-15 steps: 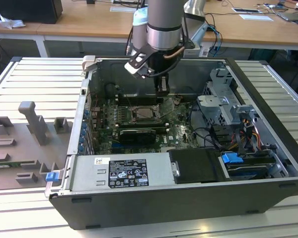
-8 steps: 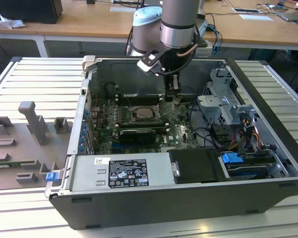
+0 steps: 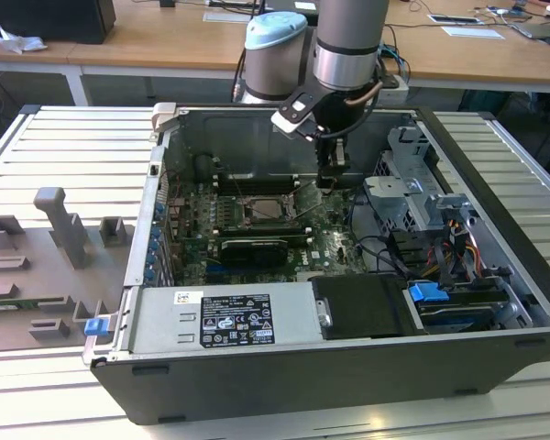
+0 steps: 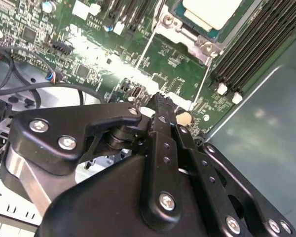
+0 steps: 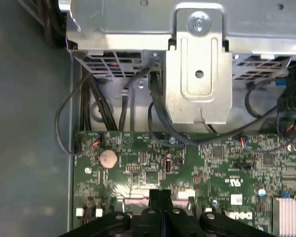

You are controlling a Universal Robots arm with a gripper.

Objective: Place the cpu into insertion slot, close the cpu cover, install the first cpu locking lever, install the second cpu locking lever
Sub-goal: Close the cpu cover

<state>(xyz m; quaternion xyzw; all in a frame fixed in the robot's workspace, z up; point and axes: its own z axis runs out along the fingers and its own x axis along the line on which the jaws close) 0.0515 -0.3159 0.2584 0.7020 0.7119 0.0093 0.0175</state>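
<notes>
Exterior view: the arm [image 3: 348,46] reaches down from the upper centre of the frame into the open computer case [image 3: 257,385], which lies on the ribbed table [image 3: 64,137]. The jaws hang over the green motherboard [image 3: 335,243], near the insertion slot [image 3: 266,209], on the exterior view's right of it. Both wrist views show the jaws clenched, tip against tip, with nothing between them. In the second wrist view the cpu [image 4: 212,11] lies seated within the slot's silvery surround, beside the black memory slots [image 4: 256,39]. A thin wire lever [image 4: 149,47] runs from the surround's corner across the board toward the jaws. Whether the cpu cover is down cannot be told.
</notes>
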